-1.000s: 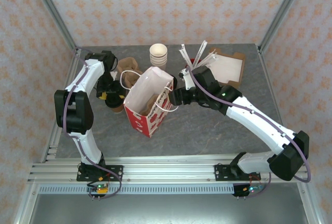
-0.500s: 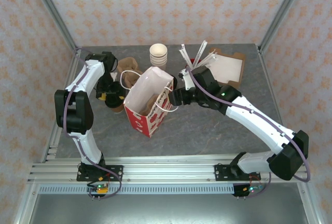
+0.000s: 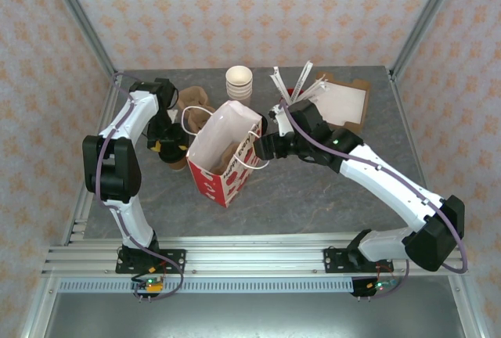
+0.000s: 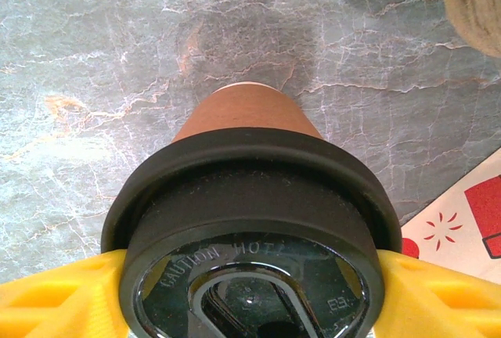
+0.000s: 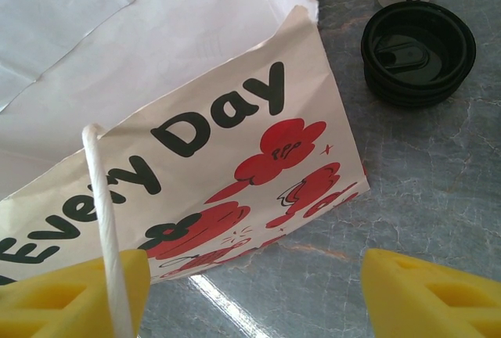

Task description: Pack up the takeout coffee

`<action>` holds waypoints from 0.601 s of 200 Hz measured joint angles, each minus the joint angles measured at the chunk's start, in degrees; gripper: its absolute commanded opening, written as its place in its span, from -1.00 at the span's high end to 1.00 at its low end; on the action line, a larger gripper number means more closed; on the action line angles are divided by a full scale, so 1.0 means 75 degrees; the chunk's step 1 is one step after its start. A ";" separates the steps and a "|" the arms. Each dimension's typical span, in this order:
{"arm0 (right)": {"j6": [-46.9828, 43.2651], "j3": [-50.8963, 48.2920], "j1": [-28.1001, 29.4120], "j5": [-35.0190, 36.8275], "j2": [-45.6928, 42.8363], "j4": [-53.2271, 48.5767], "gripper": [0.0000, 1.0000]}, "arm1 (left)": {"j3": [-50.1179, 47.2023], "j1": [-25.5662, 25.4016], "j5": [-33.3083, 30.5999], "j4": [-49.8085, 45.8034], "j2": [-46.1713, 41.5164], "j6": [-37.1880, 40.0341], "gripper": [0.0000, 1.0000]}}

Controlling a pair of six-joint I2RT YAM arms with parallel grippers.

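Top external view: the left gripper sits at the left side of the red-and-white paper bag, closed around the takeout coffee, which is just beside the bag's left wall and outside it. Left wrist view shows the yellow fingers pressed against both sides of the black lid, with the tan cup tapering away toward the grey marbled worktop; whether its base touches the surface cannot be told. A corner of the bag shows at the lower right of that view.

On the bag's right side the right gripper is at the rim. Right wrist view shows its fingers spread wide apart, the printed bag wall ahead of them and the white cord handle running down by the finger on the left. A loose black lid lies on the worktop beyond the bag's corner.

A stack of lidless cups stands behind the bag.

Compared with half a second and a second earlier, the bag, cup and left arm are placed the same; the right arm differs only very slightly.
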 measured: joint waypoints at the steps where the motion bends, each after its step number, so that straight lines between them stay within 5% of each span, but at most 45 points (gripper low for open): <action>1: 0.0000 0.0000 0.0000 0.0003 0.0000 0.0000 -0.45 | 0.0000 0.0000 -0.0003 0.0003 0.0000 0.0000 -0.35; 75: 0.0000 0.0000 0.0000 0.0009 0.0000 -0.0041 -0.44 | 0.0012 -0.0038 -0.0221 -0.0119 -0.0233 -0.0093 -0.13; 120: 0.0000 0.0032 0.0000 0.0096 -0.0137 -0.0099 -0.44 | 0.0819 -0.0050 -0.0705 -0.0930 -0.1923 -0.0207 -0.07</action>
